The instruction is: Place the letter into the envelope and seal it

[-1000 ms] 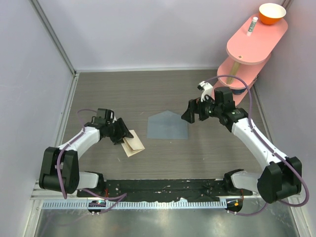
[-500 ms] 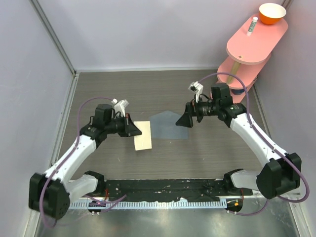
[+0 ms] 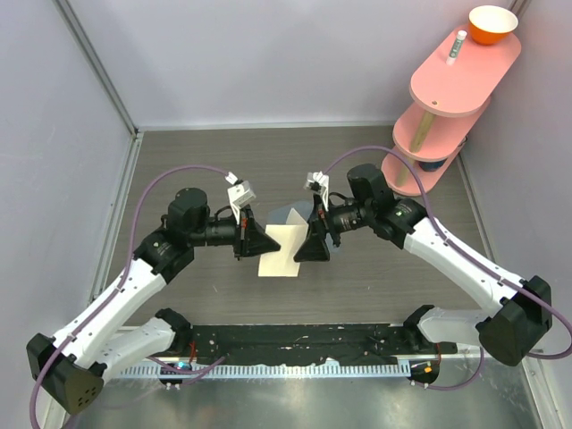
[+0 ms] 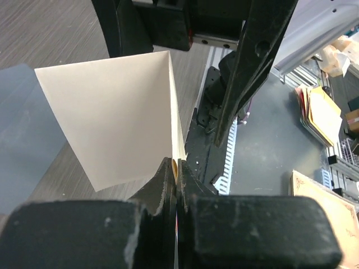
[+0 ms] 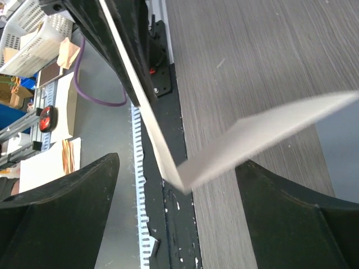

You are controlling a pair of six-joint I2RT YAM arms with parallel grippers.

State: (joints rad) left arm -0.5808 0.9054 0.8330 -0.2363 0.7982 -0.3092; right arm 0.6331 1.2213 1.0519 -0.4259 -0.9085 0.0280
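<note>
Though mostly hidden behind the letter (image 3: 281, 251), a sliver of envelope (image 3: 287, 213) shows at its 12 o'clock — I see the left gripper (image 4: 175, 168) pinched shut on the letter, the right gripper (image 5: 176, 190) gaping, the letter's edge between its jaws.

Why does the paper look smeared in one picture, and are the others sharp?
Right wrist view: the letter is smeared by motion blur. Left wrist view: the letter is crisp, the left gripper pinching it slightly soft. Top view: even light, no glare.
</note>
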